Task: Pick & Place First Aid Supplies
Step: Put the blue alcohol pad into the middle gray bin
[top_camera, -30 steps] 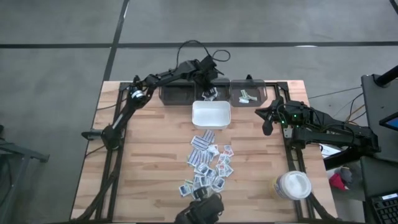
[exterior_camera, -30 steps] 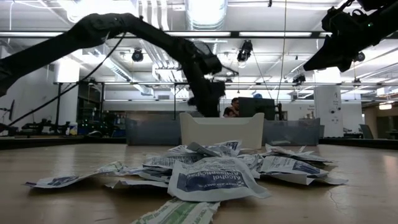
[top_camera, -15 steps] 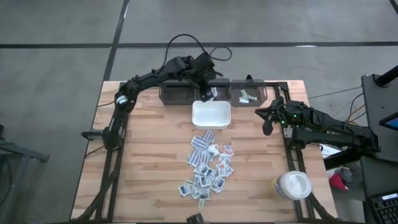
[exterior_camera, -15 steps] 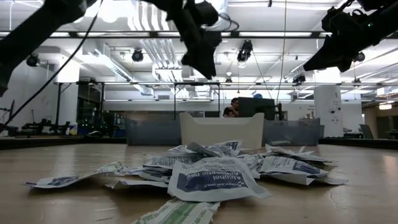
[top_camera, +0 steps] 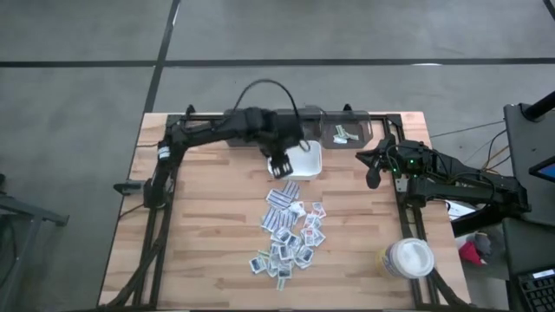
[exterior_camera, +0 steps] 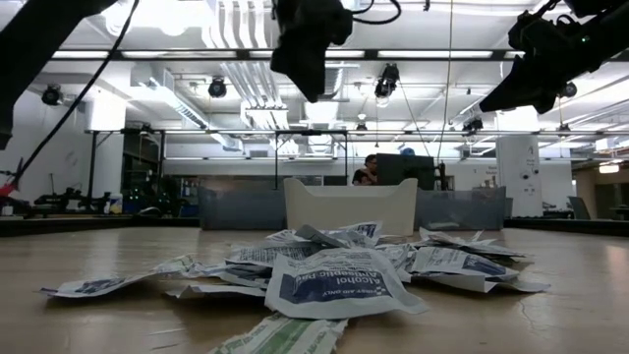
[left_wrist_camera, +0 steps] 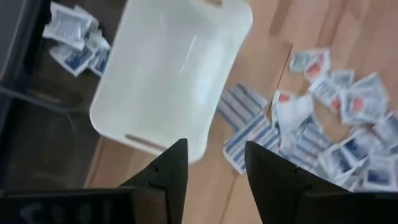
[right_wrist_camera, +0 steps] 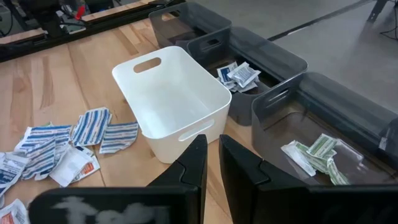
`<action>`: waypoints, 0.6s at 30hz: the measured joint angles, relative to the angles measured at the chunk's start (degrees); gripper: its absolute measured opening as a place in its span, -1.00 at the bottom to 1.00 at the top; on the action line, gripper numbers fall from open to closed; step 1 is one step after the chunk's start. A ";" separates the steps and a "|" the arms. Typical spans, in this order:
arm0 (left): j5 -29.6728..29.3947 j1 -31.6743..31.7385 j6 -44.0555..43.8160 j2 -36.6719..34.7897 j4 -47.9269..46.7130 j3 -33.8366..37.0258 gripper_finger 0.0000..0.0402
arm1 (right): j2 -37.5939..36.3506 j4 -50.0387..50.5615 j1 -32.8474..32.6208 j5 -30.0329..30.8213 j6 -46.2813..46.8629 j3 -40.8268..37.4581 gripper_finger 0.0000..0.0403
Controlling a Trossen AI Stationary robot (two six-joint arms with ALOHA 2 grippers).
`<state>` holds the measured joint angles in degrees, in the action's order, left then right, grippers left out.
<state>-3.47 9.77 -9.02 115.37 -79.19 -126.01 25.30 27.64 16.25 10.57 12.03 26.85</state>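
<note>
Left gripper hangs over the near-left corner of the white tray, fingers spread apart and holding nothing. First aid supplies lie heaped mid-table just near of the tray, with a few packets in a dark bin behind it. Right gripper waits over the table's right side, fingers nearly closed, apparently empty.
</note>
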 joint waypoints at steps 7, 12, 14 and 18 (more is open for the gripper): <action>-6.59 -7.53 -4.76 -0.48 -1.13 5.63 -0.25 | 0.00 0.00 0.02 0.00 0.00 0.00 -0.81; -6.94 -12.18 -10.32 -2.82 -0.81 13.39 -0.25 | 0.00 0.00 0.00 -0.02 -0.01 0.00 -0.81; -6.94 -14.08 -13.09 -4.32 -0.04 17.46 -0.25 | 0.00 0.00 0.00 -0.02 0.00 0.00 -0.81; -6.88 -18.15 -19.17 -8.60 5.53 26.93 -0.25 | 0.02 -0.02 0.02 -0.02 -0.02 0.00 -0.81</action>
<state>-10.36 -8.39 -28.18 106.77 -73.65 -99.08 25.32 27.62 16.27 10.55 12.01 26.85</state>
